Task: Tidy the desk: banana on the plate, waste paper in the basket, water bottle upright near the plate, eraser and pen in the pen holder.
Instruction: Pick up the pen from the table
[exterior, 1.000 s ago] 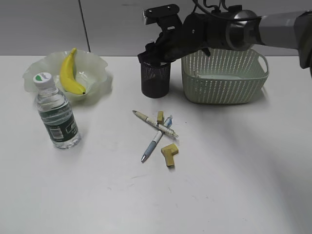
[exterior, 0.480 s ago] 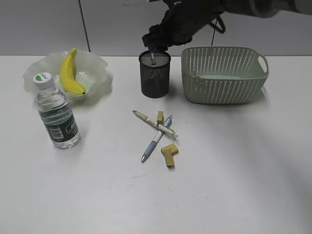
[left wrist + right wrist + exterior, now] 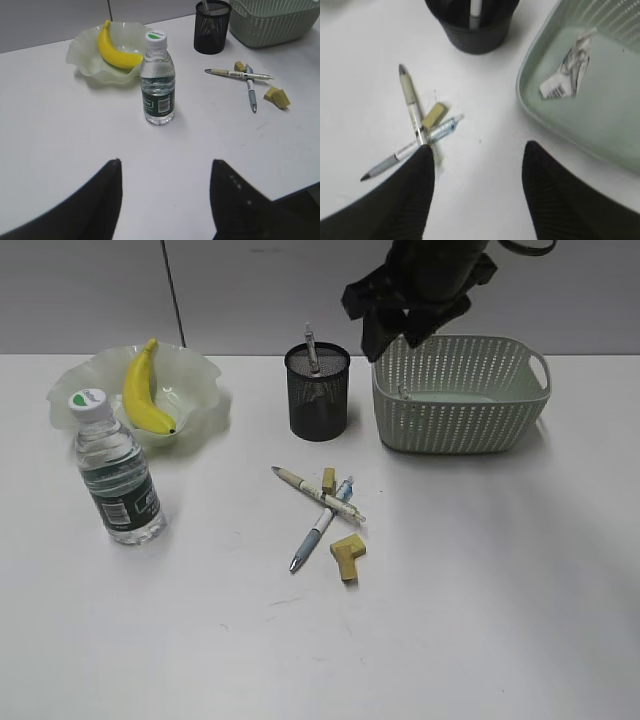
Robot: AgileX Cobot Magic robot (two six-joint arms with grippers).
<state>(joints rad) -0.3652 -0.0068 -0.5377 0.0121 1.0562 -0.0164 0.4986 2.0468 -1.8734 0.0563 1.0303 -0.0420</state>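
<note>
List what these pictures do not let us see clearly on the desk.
- Waste paper: partly hidden in the exterior view by the basket wall; the right wrist view shows it best.
- Pen in the pen holder: the mesh hides its lower part.
- L-shaped eraser: cut off in the right wrist view by a finger.
- Bottle label: lettering too small.

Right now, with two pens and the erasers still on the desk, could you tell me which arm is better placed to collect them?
Probably the right. Its open gripper hangs near the pen holder, with the crossed pens directly below its camera. The left gripper sits on the near side of the water bottle, farther off.
</note>
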